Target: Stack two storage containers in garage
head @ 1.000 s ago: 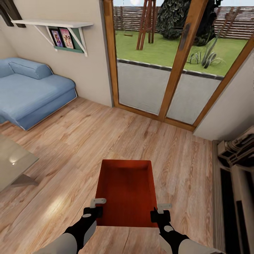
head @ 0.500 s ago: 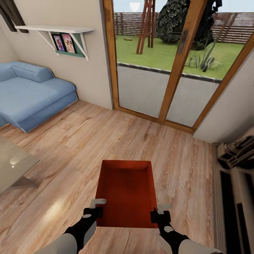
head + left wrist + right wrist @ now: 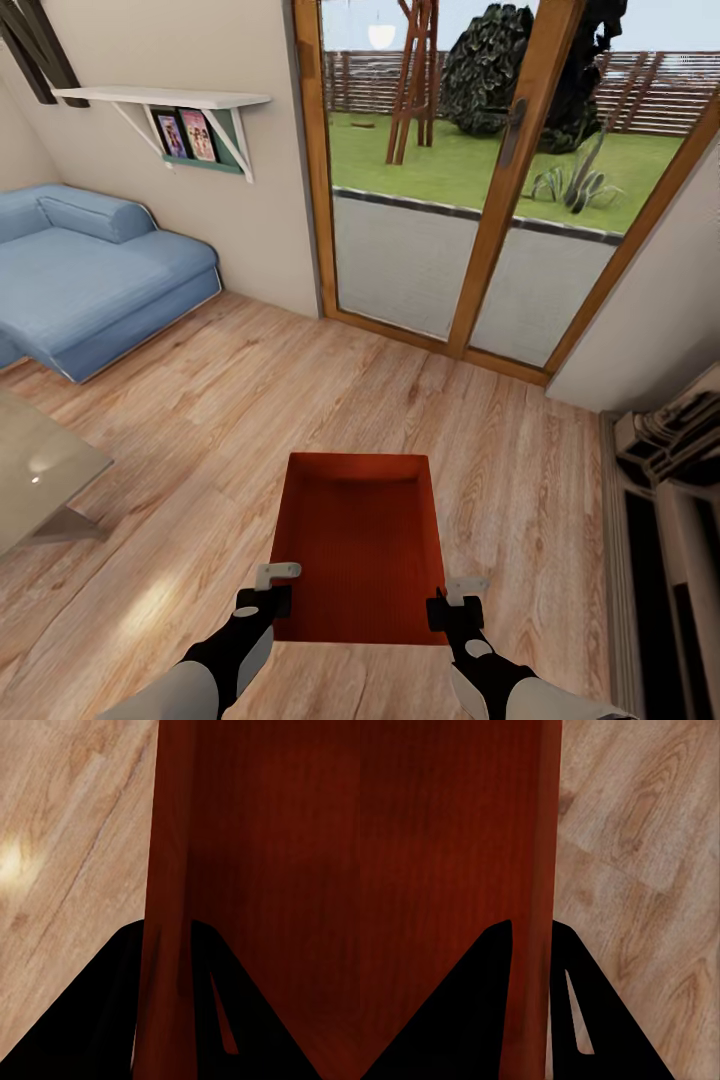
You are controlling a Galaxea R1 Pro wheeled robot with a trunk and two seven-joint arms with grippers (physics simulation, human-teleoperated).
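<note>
Both our pincers grasp the orange-red bin (image 3: pixel 358 545): left gripper (image 3: pixel 268 597) clamps its left wall, right gripper (image 3: pixel 452 608) its right wall. We hold it above the wood floor (image 3: pixel 200 420), near the glass doors (image 3: pixel 480 180) and blue sofa (image 3: pixel 90 275).

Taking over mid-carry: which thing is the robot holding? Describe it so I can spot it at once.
Start at the glass doors and come down the wood floor to the orange-red container nearest the camera. The left pincer and right pincer each clamp a side wall. It is the one red, open, lidless bin, to the right of the blue sofa.
</note>
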